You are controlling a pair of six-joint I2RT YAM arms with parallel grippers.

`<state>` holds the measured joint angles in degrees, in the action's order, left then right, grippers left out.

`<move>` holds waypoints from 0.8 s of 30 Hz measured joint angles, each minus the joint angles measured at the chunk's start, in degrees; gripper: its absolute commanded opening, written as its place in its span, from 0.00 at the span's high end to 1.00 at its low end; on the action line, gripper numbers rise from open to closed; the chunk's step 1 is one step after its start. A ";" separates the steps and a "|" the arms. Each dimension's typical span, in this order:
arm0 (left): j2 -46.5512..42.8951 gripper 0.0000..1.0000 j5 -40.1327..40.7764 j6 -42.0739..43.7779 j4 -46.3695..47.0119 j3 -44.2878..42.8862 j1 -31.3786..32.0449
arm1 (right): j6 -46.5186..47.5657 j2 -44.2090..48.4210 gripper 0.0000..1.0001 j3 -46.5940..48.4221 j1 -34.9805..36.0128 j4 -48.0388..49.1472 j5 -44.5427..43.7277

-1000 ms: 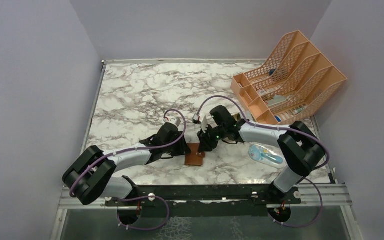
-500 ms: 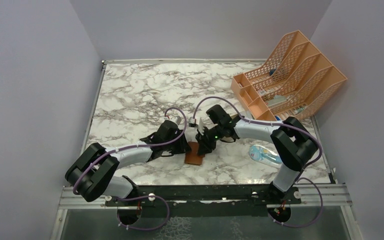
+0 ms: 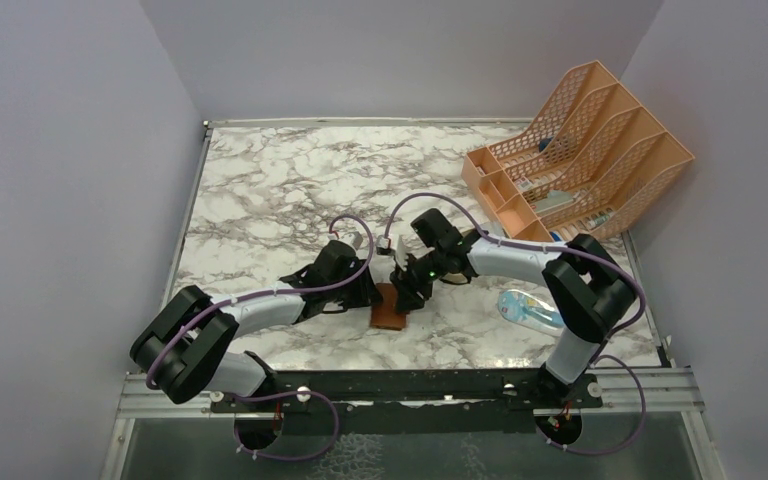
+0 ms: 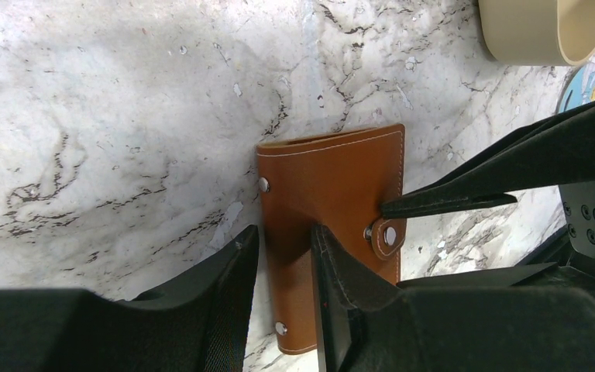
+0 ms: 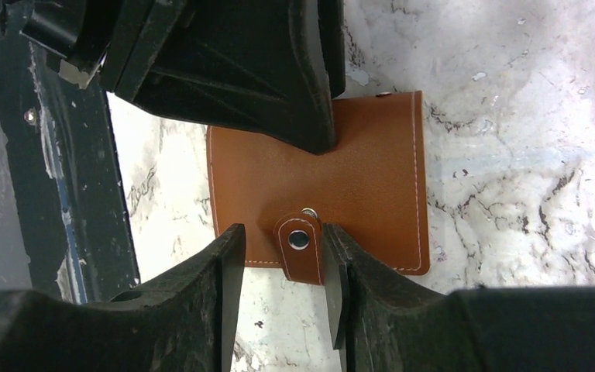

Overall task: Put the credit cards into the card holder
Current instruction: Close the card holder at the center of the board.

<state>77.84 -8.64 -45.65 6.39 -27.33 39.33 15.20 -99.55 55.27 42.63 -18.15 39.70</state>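
Brown card holder (image 5: 356,178), taken by its tab (image 5: 298,246): the small snap strap sits between the fingers of the right gripper (image 5: 283,229). The jaws stand partly open around it. A sliver of leather face shows between the tab and one finger, so they straddle the tab and do not clamp it. A bare stud (image 5: 307,211) shows on the face just past the tab's end.

The left gripper (image 4: 284,229) stands at the opposite edge. Its jaws are partly open too, with a flat strip of the holder's face in the gap. One finger (image 4: 333,263) bears down on the leather; the other (image 4: 232,271) stands just off the holder's edge, over the marble. As far as the wrist views show, it pins the holder rather than pinching it.

The card holder lies flat on the table (image 3: 280,190), outer face up. It is near the front edge and about midway across, right between the two grippers, with both arms reaching in low towards it.

Further out, a tan tray (image 4: 527,31) sits beyond the holder's far end in the left wrist view. A blue packet (image 3: 532,310) lies to the right, beside the right arm. An orange rack (image 3: 580,150) fills the far right corner, its near end close to the tray and the right arm.
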 measured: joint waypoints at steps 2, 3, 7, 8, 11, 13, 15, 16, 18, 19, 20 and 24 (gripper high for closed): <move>0.00 0.67 0.00 0.00 0.02 0.00 0.00 | -0.09 0.28 0.57 0.17 0.02 -0.31 -0.83; 0.00 0.67 -0.02 0.02 0.02 0.00 0.00 | -0.11 0.63 0.58 0.20 0.02 -0.35 -1.57; 0.00 0.67 -0.04 0.00 0.00 0.00 0.00 | 0.07 2.51 0.64 0.20 0.00 -1.57 -4.55; 0.00 0.67 -0.04 0.02 0.02 0.00 0.00 | 0.07 2.93 0.64 0.20 -0.11 -1.73 -4.85; 0.04 0.67 -0.09 0.00 0.07 0.00 -0.02 | 0.15 3.48 0.64 0.20 -0.28 -1.86 -4.98; 0.15 0.67 -0.20 0.00 0.24 0.00 -0.02 | 0.22 3.32 0.63 0.20 -0.26 -2.16 -4.92; 0.26 0.67 -0.28 0.00 0.42 0.00 -0.02 | 0.55 2.97 0.63 0.20 -0.26 -2.25 -4.70; 0.31 0.67 -0.39 0.00 0.48 0.00 -0.02 | 0.70 2.64 0.63 0.20 -0.26 -2.25 -4.46; 0.33 0.67 -0.50 0.00 0.55 0.00 -0.02 | 1.03 1.81 0.63 0.17 -0.26 -2.25 -4.24; 0.33 0.67 -0.57 0.00 0.55 0.00 -0.02 | 1.14 1.49 0.63 0.17 -0.26 -2.21 -4.24; 0.33 0.67 -0.59 -0.02 0.57 0.00 -0.02 | 1.16 1.29 0.63 0.15 -0.26 -2.19 -4.24; 0.35 0.67 -0.59 -0.02 0.61 0.00 -0.02 | 1.18 1.22 0.66 0.13 -0.17 -1.84 -4.24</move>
<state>78.19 -9.23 -45.67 7.01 -27.33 39.31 16.38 -98.32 55.40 42.46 -19.99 35.46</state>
